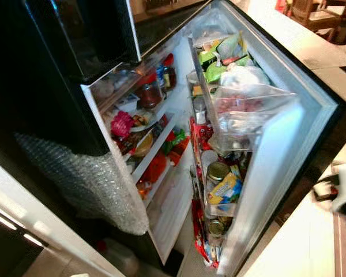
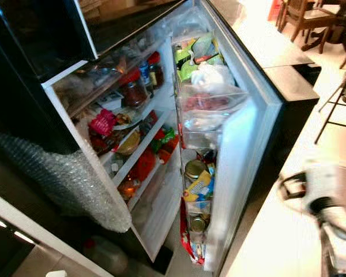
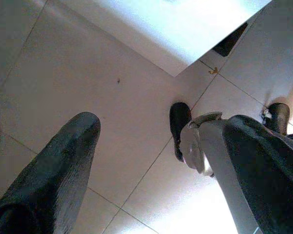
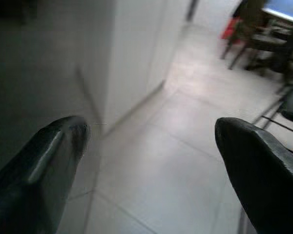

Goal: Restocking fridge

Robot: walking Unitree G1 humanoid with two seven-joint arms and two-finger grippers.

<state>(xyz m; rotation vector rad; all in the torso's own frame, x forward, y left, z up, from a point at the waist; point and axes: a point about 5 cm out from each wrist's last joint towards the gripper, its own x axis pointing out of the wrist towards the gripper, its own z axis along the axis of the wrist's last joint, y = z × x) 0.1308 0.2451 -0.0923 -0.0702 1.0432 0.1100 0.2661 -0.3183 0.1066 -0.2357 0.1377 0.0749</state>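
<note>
My left gripper [image 3: 156, 161] and right gripper [image 4: 146, 146] are both spread wide and empty, the left hanging over the floor and the right held nearly level, and the fridge [image 1: 311, 92] stands open with its door bins [image 1: 242, 115] crammed, so forcing more in could spill them.

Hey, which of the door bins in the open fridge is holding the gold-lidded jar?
The lower door bin: the gold-lidded jar stands there beside a yellow packet. The upper door bin holds bags of green and red produce instead.
</note>
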